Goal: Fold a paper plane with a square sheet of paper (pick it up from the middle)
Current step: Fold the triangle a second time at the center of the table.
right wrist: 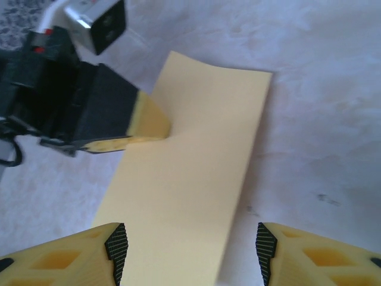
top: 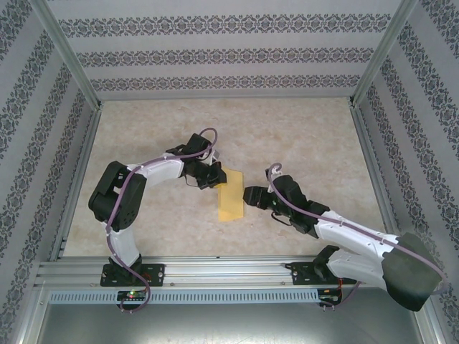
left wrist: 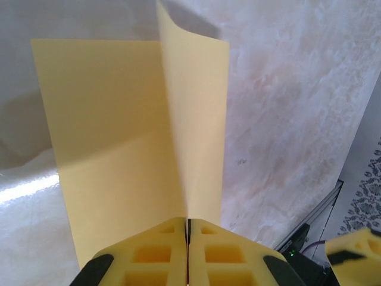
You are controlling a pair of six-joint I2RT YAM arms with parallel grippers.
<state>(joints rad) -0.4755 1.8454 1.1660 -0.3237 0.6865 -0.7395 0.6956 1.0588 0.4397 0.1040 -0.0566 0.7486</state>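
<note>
The square sheet of paper [top: 231,195] is plain yellow and lies mid-table, bent along a lengthwise crease so it looks like a narrow strip. In the left wrist view one half [left wrist: 119,137] lies flat while the other half rises from the crease. My left gripper [left wrist: 188,221] is shut on the sheet towards its far end, right at the crease. The right wrist view has those left fingers [right wrist: 149,122] gripping the strip's [right wrist: 196,161] left side. My right gripper [right wrist: 190,250] is open, with its spread fingers by the strip's right edge but not touching it. The paper plane is not made yet.
The beige marbled tabletop [top: 301,136] is walled in by patterned panels and an aluminium frame. A metal rail [top: 229,272] runs along the near edge by the arm bases. The two grippers [top: 233,188] sit close together over the sheet.
</note>
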